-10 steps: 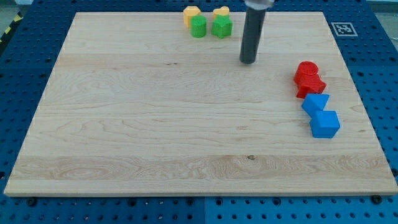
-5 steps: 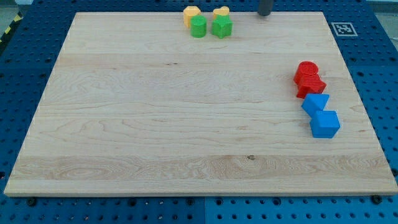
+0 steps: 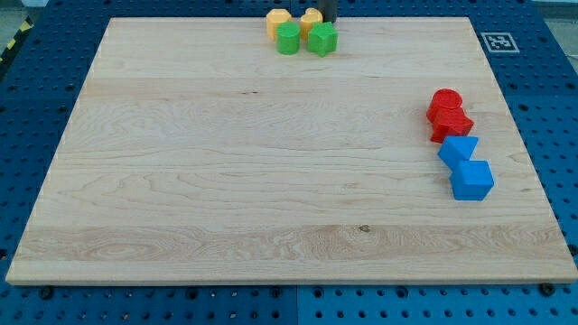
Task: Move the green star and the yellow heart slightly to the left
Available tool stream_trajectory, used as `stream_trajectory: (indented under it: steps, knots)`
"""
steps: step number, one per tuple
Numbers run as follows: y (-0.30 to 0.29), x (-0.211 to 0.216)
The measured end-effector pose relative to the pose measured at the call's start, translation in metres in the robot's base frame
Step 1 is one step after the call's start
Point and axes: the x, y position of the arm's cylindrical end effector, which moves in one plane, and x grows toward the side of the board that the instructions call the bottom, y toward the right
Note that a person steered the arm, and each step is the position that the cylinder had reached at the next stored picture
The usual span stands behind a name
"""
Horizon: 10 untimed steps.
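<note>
The green star (image 3: 322, 39) sits at the board's top edge, right of a green round block (image 3: 288, 38). The yellow heart (image 3: 311, 18) is just above the star, partly hidden by it. A yellow-orange block (image 3: 278, 21) lies to its left. My tip (image 3: 330, 22) is at the top edge, touching the right side of the yellow heart, just above the green star's right corner. Only the rod's lowest part shows.
Two red blocks (image 3: 448, 114) and two blue blocks (image 3: 466, 168) cluster near the wooden board's (image 3: 253, 181) right edge. A printed marker tag (image 3: 497, 41) is at the board's top right corner.
My rod moved from the board's upper middle up to the top edge, then left to the yellow heart. The heart has shifted slightly left; the green star looks unmoved.
</note>
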Motion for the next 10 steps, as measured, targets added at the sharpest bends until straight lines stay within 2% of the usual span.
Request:
stream_trajectory:
  steps: [1,3,6,8,10]
  knots:
    - [-0.011,-0.001]
    - [0.025,0.009]
    - [-0.013,0.065]
    - [0.025,0.078]
    - [0.024,0.086]
